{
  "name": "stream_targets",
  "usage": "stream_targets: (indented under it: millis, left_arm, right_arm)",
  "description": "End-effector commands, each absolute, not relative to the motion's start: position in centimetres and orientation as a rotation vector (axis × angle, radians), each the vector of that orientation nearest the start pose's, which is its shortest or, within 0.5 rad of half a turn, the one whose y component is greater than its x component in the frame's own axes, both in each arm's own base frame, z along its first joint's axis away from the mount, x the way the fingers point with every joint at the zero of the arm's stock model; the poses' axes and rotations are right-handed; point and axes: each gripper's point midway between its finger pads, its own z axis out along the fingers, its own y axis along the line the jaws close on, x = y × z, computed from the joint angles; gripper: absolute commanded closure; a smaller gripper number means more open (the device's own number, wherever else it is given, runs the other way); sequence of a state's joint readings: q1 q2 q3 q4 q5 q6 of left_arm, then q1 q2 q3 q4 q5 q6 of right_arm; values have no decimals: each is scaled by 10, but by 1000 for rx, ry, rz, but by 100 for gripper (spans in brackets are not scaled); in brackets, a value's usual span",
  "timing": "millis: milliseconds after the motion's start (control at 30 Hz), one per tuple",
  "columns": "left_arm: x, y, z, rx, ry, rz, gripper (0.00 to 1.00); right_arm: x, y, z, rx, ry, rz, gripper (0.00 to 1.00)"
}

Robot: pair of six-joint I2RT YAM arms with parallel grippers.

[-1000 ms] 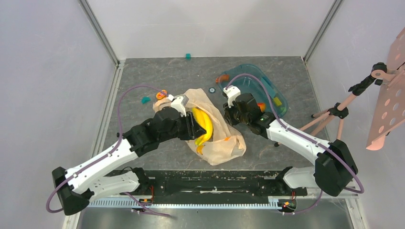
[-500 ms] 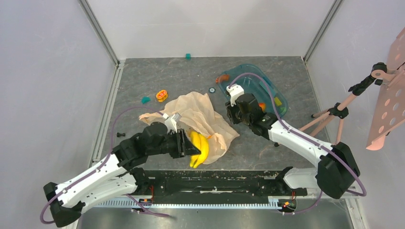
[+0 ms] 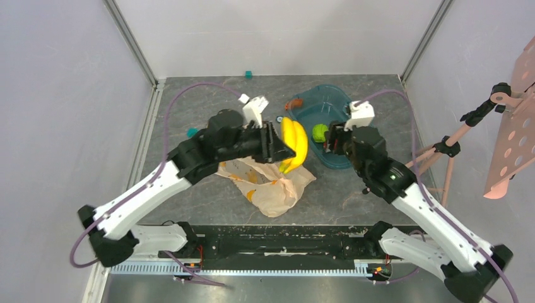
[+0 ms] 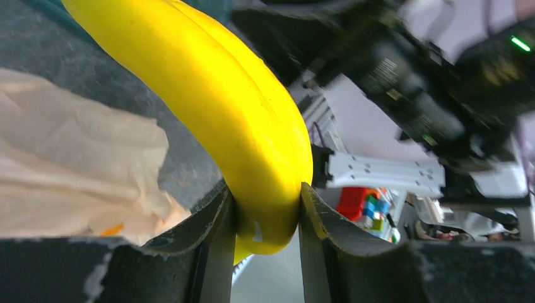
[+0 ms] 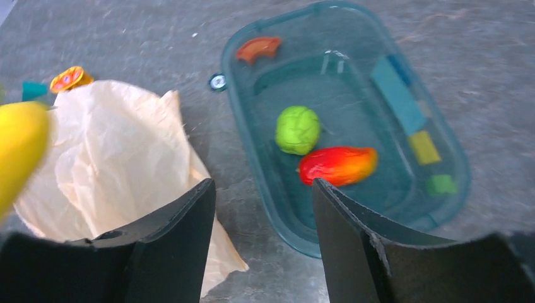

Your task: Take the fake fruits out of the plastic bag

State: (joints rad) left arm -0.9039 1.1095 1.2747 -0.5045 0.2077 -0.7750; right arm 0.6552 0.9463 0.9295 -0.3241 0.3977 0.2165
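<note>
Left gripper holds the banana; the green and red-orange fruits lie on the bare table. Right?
No: the green fruit and red-orange fruit lie in the teal tub, per the right wrist view. The left gripper does hold the banana.

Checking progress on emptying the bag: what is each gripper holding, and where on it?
The left gripper clamps the banana near one end, tip poking past the jaws. The right gripper is open and empty.
</note>
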Motion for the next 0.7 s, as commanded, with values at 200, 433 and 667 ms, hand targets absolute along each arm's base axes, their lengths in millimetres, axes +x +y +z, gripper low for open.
stream_targets:
  millis: [200,433,667]
  left_arm:
    - [277,-409,306,409,2070,-1166,98]
    - [348,-475,256,373,2144,-1144,98]
    - [412,-510,204,261,2157,-1041,98]
  right_arm:
    - [253,76,302,112,1827,96,38]
    - [234,62,307,152,1807,119,38]
    - [229,64,301,143,1831,141,38]
